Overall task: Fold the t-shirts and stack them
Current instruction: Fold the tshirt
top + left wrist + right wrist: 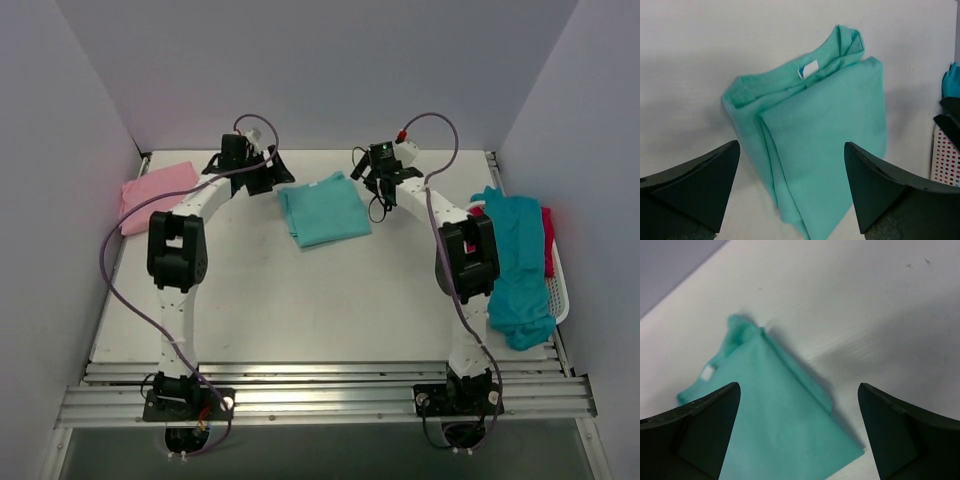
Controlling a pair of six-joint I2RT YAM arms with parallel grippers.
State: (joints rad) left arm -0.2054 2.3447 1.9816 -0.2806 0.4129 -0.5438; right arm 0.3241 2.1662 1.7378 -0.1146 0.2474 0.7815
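Note:
A folded mint-teal t-shirt (324,209) with a white neck label (811,69) lies flat at the table's far middle; it also shows in the right wrist view (775,425). My left gripper (268,176) hovers open just left of it, empty. My right gripper (372,182) hovers open just right of it, empty. A folded light pink t-shirt (152,194) lies at the far left. A darker teal-blue t-shirt (515,266) drapes over the basket at the right, with a red one (547,238) under it.
A white plastic basket (558,290) stands at the table's right edge; its perforated wall shows in the left wrist view (945,160). Grey walls close in the back and both sides. Both arms' cables loop along their own arms.

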